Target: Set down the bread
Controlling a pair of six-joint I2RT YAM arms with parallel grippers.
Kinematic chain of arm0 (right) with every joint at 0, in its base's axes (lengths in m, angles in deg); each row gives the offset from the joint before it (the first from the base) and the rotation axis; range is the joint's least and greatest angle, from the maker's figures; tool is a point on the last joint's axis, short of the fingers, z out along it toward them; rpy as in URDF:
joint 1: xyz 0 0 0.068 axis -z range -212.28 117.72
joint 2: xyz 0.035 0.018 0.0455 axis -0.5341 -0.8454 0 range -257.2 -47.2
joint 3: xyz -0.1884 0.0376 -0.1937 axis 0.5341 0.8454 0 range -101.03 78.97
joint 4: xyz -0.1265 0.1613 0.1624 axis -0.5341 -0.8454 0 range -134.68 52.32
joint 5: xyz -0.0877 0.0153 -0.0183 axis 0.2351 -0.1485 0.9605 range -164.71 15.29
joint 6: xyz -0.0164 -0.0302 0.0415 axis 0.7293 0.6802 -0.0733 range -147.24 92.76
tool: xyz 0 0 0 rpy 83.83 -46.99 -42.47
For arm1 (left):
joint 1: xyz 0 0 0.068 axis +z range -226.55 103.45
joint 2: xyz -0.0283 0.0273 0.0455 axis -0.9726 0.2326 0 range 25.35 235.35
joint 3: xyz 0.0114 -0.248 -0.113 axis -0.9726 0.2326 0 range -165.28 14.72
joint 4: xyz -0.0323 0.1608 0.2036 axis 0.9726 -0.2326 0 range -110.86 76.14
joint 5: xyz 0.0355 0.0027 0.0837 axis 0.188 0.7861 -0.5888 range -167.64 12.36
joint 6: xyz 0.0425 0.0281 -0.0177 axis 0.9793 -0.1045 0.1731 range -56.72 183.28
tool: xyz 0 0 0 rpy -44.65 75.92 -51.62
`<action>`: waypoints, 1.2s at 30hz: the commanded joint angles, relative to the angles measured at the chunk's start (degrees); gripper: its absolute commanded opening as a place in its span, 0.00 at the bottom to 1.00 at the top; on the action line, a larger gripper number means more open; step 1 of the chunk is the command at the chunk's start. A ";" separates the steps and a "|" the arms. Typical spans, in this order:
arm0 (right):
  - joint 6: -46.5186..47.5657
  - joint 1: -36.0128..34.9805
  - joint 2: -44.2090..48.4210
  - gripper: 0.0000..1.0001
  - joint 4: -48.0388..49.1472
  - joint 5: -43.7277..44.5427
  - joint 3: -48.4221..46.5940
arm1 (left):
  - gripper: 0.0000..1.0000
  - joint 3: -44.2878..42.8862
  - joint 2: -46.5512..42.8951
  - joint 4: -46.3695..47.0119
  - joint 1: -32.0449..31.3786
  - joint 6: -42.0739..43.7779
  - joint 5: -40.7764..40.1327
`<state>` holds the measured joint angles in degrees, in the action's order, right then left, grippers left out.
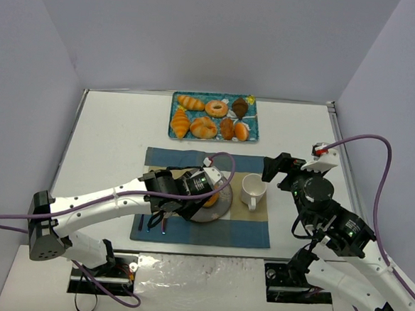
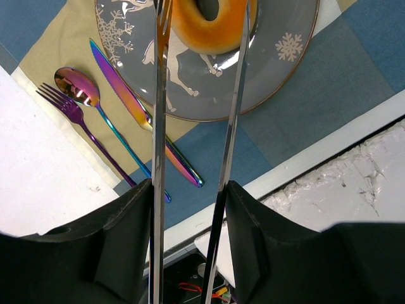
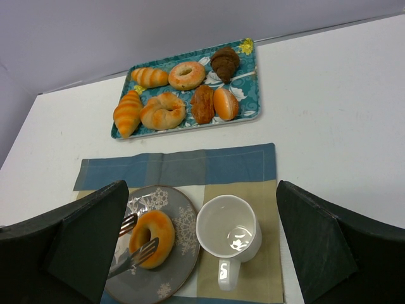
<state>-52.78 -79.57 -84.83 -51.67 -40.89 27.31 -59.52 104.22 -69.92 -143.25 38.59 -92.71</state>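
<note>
At the middle of the placemat point(image 1: 252, 233), on the grey plate point(image 2: 266, 76): the bread point(image 2: 212, 28). Cut off on its far side by the top edge of the left wrist view. Almost wholly hidden beneath the left arm from overhead, with only an orange sliver showing. Seen whole only from the right wrist camera, lying flat near the plate's middle, close to the white mug point(image 3: 229, 237).

Printed on the plate: pale snowflakes and a reindeer figure, partly covered.

Left gripper point(image 2: 202, 9) open over the bread, thin metal fingers point(image 2: 158, 95) parted just above the ring. Right gripper point(image 1: 276, 167) spread wide, hanging at the mug's far-right side, apart from the bread.

Beside the plate, on the placemat: iridescent knife point(image 2: 136, 104) against the rim, then spoon point(image 2: 76, 85) and fork point(image 2: 76, 117). At the far side of the bench point(image 1: 109, 141), a teal tray point(image 3: 248, 88) of other pastries.
</note>
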 commanded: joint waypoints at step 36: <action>1.99 0.27 -4.56 1.00 3.36 0.18 -4.07 | 0.46 -22.23 3.39 8.08 41.12 6.41 0.93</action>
<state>-52.26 -79.57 -86.79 -51.66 -40.62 27.05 -76.39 102.11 -67.57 -107.90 43.41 -92.51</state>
